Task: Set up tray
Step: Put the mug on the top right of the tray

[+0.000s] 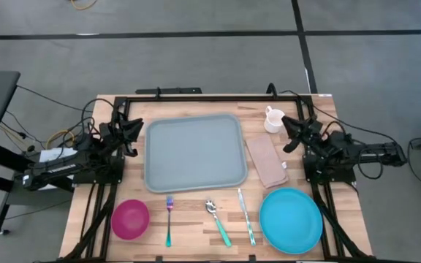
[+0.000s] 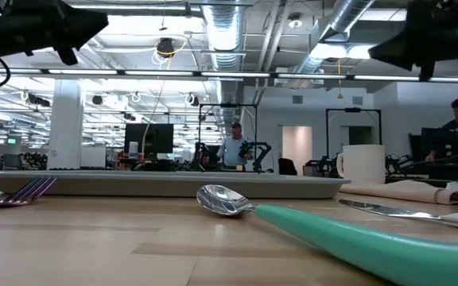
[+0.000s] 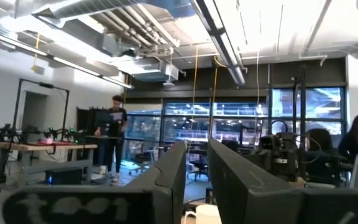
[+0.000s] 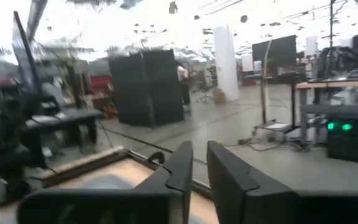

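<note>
I am seeing the tray [image 1: 194, 153] lying flat in the middle of the table [image 1: 196, 212], with nothing on it. The left gripper [image 1: 131, 134] is hanging just beside the tray's left edge, and its fingers [image 3: 166, 180] are standing close together with a narrow gap, holding nothing. The right gripper [image 1: 292, 131] is moving near the white mug [image 1: 273, 119], beyond the folded napkin [image 1: 266, 161]; its fingers [image 4: 179, 171] are also narrow and holding nothing
</note>
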{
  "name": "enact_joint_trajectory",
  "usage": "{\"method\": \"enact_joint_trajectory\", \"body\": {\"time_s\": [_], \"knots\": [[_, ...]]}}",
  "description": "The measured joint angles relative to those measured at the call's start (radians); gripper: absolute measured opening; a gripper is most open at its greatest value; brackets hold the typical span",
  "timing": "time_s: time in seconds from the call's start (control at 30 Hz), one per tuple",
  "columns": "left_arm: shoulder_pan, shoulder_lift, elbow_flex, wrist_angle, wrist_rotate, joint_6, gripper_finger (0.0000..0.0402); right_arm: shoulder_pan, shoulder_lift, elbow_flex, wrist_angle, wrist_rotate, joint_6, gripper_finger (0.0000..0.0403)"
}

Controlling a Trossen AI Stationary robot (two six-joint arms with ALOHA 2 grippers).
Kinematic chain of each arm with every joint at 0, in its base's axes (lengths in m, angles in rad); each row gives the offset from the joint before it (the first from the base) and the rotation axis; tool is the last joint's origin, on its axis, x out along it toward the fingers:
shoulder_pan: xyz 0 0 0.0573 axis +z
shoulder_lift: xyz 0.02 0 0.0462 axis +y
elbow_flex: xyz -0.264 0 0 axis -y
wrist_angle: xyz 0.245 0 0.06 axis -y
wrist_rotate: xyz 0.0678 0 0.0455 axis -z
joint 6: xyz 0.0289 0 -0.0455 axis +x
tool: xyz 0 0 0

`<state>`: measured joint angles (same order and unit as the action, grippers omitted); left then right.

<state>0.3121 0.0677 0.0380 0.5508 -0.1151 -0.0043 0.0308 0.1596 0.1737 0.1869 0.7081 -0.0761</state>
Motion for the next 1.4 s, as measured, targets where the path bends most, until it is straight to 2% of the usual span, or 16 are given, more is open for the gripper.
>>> {"method": "enact_joint_trajectory", "body": {"time_s": [0.13, 0.23, 0.4, 0.63, 0.83, 1.07, 1.23, 1.4], "knots": [[0.0, 0.0, 0.0, 0.043, -0.004, 0.0, 0.0057, -0.041, 0.114, 0.141, -0.208, 0.031, -0.009, 0.0093], [0.0, 0.0, 0.0, 0.052, -0.005, -0.015, 0.0057, -0.086, 0.215, 0.247, -0.41, 0.027, 0.08, 0.0119], [0.0, 0.0, 0.0, 0.063, -0.006, -0.005, 0.0057, -0.183, 0.398, 0.369, -0.69, -0.102, 0.279, 0.0147], [0.0, 0.0, 0.0, 0.102, -0.006, -0.041, 0.0057, -0.347, 0.698, 0.449, -0.715, -0.231, 0.281, 0.015], [0.0, 0.0, 0.0, 0.102, -0.005, -0.046, 0.0057, -0.501, 0.929, 0.539, -0.74, -0.42, 0.309, 0.0142], [0.0, 0.0, 0.0, 0.099, -0.004, -0.049, 0.0057, -0.599, 1.135, 0.682, -0.903, -0.455, 0.385, 0.0141], [0.0, 0.0, 0.0, 0.092, -0.002, -0.07, 0.0057, -0.616, 1.217, 0.777, -1.023, -0.46, 0.432, 0.0149], [0.0, 0.0, 0.0, 0.081, 0.003, -0.082, 0.0057, -0.616, 1.273, 0.798, -1.039, -0.502, 0.47, 0.0155]]}}
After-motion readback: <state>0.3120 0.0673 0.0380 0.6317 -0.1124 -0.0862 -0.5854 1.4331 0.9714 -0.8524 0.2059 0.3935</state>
